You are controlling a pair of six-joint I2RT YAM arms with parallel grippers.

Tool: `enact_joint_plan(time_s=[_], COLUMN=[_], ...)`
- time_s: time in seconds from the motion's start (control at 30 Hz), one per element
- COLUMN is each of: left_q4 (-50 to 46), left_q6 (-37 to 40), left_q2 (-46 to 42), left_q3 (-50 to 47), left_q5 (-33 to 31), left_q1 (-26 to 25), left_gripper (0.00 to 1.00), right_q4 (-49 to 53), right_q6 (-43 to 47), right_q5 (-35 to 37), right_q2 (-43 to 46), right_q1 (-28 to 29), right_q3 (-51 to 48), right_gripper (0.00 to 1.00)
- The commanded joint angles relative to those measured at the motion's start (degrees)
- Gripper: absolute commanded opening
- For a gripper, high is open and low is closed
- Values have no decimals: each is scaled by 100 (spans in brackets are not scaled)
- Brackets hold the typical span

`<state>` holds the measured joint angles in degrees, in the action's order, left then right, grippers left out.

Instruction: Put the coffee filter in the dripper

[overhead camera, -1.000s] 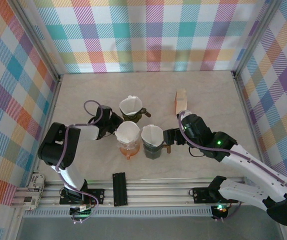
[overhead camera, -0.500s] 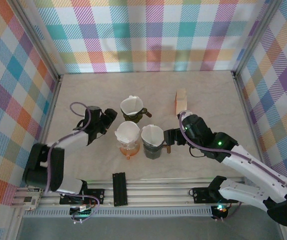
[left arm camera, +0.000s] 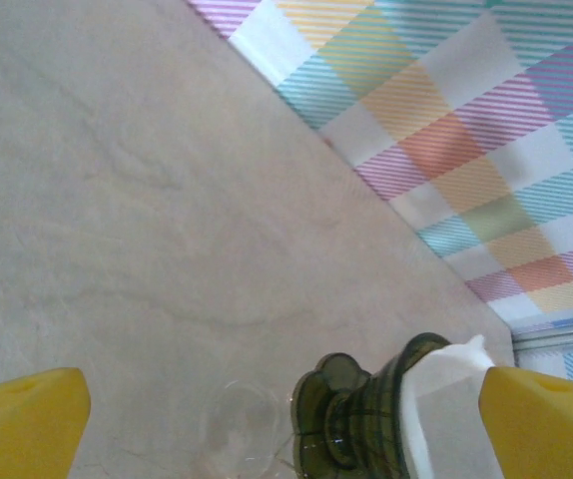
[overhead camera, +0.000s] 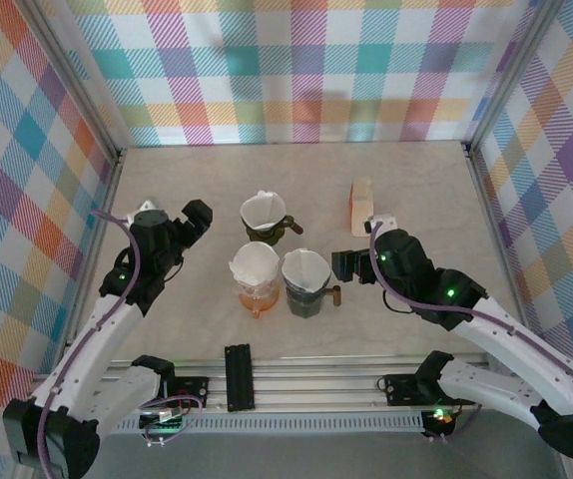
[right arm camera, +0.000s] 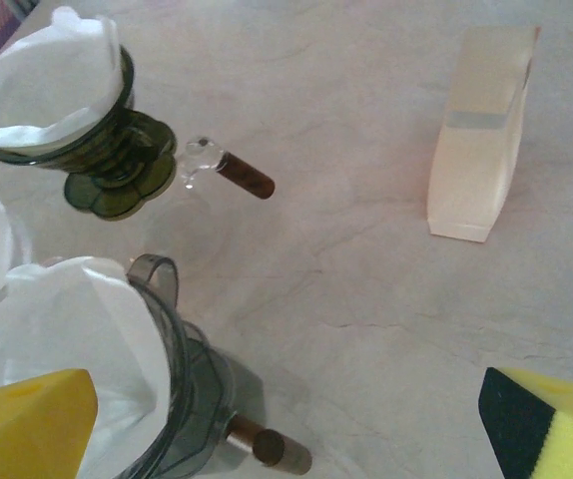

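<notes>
Three drippers stand mid-table, each holding a white coffee filter. The green dripper [overhead camera: 265, 230] is at the back with its filter [overhead camera: 262, 210]. The orange dripper [overhead camera: 255, 297] carries a filter [overhead camera: 255, 264], and the dark grey dripper [overhead camera: 305, 299] carries a filter [overhead camera: 303, 267]. My left gripper [overhead camera: 192, 228] is open and empty, left of the green dripper [left arm camera: 366, 424] and apart from it. My right gripper [overhead camera: 356, 247] hangs open and empty right of the grey dripper [right arm camera: 182, 399], above its brown handle [right arm camera: 267, 444].
A beige filter pack [overhead camera: 362, 205] stands at the back right, also in the right wrist view [right arm camera: 481, 140]. The green dripper's glass handle [right arm camera: 232, 172] points right. Plaid walls close in the table on three sides.
My left gripper opened and pulled back left, away from the orange dripper, whose filter stays in it. The right gripper backed a little off the grey dripper's handle.
</notes>
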<state>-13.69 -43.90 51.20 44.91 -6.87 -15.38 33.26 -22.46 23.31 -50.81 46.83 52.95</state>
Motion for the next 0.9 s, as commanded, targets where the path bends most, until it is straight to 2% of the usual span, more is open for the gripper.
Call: enact_joint_plan(time_s=[0.0, 0.13, 0.2, 0.27, 0.33, 0.47, 0.53, 0.67, 0.87], left_q4=[-369, 172, 728, 1012, 1000, 2432, 2833, 4226, 5249], left_q6=[417, 1287, 2104, 2809, 2898, 3451, 3577, 3631, 3968], left_q2=[-95, 92, 476, 1113, 1672, 2474, 2782, 2970, 3414], left_q3=[-88, -251, -327, -199, -11, -586, -798, -1559, -1897], left_q5=[-824, -1939, -2467, -2742, -2590, -2279, -2226, -2078, -1558], left_q1=[-53, -53, -13, 284, 704, 1042, 1087, 1099, 1023], left_gripper=[100, 100, 100, 100, 100, 100, 100, 100, 100], right_q4=[-213, -549, -676, -630, -595, -681, -669, -752, -1180], right_q6=[274, 500, 505, 324, 173, 388, 384, 479, 691], right_q5=[332, 512, 651, 887, 1116, 1242, 1445, 1510, 1463], right_q2=[-63, -16, 23, 18, 9, 28, 33, 22, -100], right_q1=[-5, -7, -7, -7, -7, -10, -24, -107, -455], right_q3=[3, -159, -253, -273, -284, -370, -389, -425, -504], right_gripper=[99, 99, 99, 99, 99, 99, 99, 99, 99])
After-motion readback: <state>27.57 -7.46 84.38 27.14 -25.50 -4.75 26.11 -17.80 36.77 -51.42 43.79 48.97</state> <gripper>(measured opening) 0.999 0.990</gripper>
